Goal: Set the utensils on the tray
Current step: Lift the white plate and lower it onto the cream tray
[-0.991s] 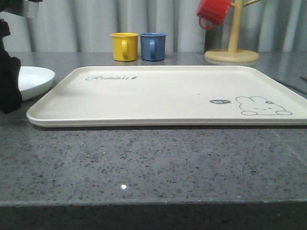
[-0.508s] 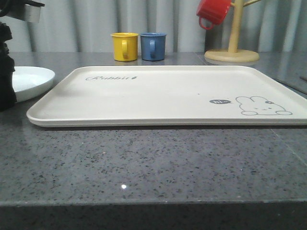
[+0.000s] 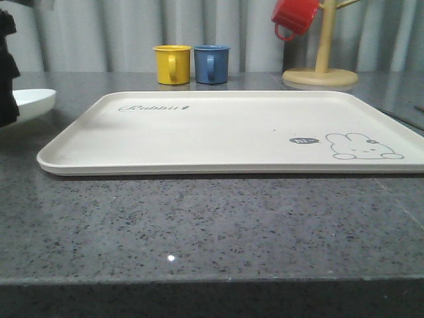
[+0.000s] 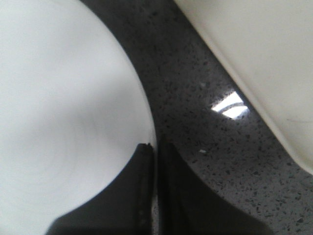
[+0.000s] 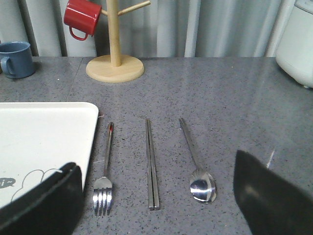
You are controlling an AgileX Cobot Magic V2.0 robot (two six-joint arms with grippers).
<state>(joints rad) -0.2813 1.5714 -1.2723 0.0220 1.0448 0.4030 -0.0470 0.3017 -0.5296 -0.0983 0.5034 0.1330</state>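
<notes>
We see the fork, chopsticks and spoon lying parallel on the desk beside the bare cream tray (rabbit drawing).

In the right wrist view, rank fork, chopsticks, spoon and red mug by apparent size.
1. chopsticks and spoon: similar length, unranked
2. fork
3. red mug, though it hangs farther back, so the ranking is unsure

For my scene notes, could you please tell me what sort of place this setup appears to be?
Probably a mock kitchen or dining counter: a speckled grey stone countertop, a red mug on a wooden mug tree, and a fork, chopsticks and spoon beside a cream tray.
</notes>
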